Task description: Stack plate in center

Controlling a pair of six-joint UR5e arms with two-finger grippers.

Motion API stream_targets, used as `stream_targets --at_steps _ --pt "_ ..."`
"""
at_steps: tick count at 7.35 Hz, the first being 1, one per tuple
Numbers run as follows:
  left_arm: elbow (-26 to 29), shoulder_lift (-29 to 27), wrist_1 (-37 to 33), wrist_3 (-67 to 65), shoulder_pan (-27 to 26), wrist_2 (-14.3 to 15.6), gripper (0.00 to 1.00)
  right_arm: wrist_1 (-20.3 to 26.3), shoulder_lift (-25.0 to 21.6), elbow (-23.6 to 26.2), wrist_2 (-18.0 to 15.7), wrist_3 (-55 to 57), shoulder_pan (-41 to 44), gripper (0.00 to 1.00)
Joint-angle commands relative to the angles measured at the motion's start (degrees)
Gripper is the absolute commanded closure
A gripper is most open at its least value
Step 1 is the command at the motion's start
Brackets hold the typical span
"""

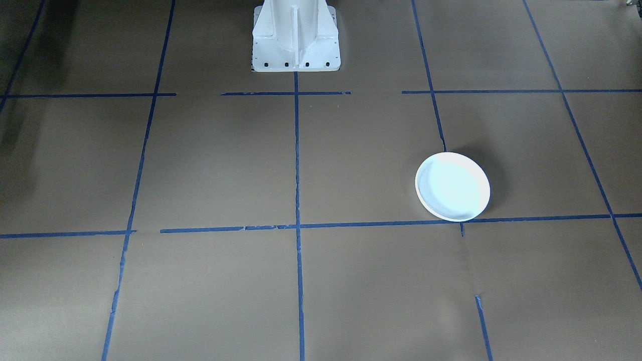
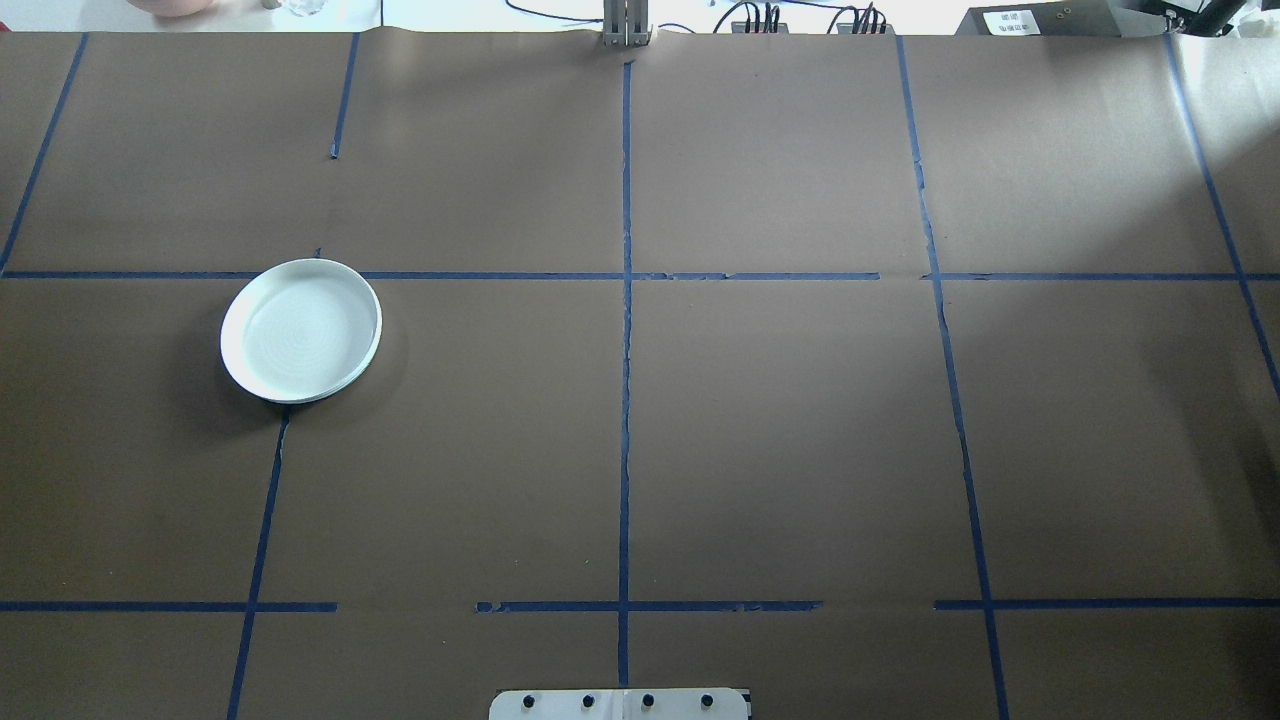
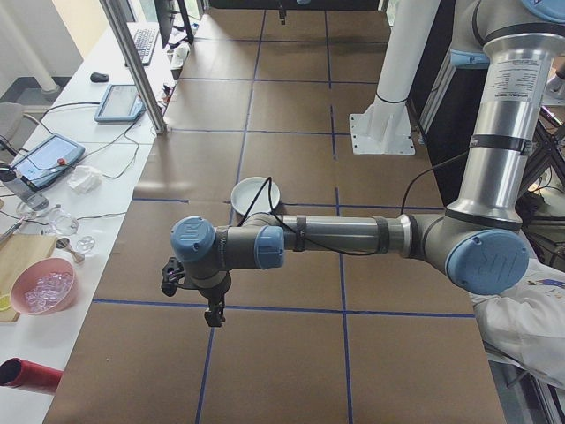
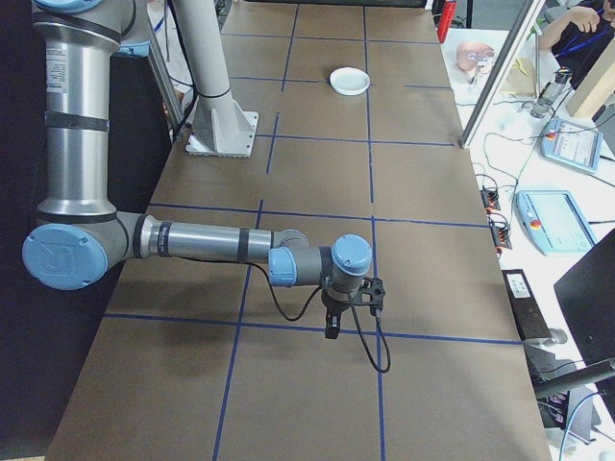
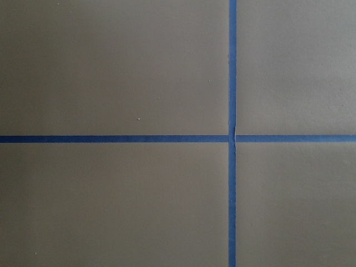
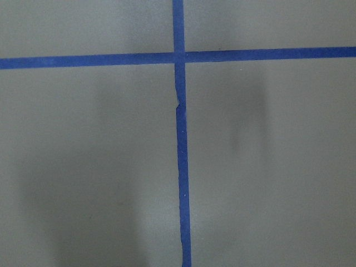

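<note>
1. Progress: not started, judging by the layout. One plate (image 2: 300, 330) lies alone on the desk (image 2: 780, 420), left of the centre tape cross (image 2: 626, 276); no second plate is visible.
2. Left end effector (image 3: 212, 316): well short of the plate; opening cannot be determined.
3. Right end effector (image 4: 332, 331): far from the plate; opening cannot be determined.

Both arms reach out level, forearms horizontal, wrists bent so each tool points straight down. The left gripper (image 3: 212, 318) and right gripper (image 4: 332, 329) show only from the side, so the jaws' state cannot be told.
</note>
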Motion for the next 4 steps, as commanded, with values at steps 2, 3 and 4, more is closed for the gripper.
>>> stream_targets --at_steps 2,3,4 --pt "-0.01 -0.72 0.44 1.12 -0.09 0.39 0.0 0.0 -0.03 -0.05 0.0 0.0 -0.02 0.0" --pt "0.08 -0.72 -0.17 1.38 -0.09 0.04 0.0 0.0 -0.03 0.03 0.0 0.0 -0.02 0.0" --pt "-0.09 -0.55 -1.31 1.38 -0.09 0.04 0.0 0.0 -0.03 0.03 0.0 0.0 -0.02 0.0"
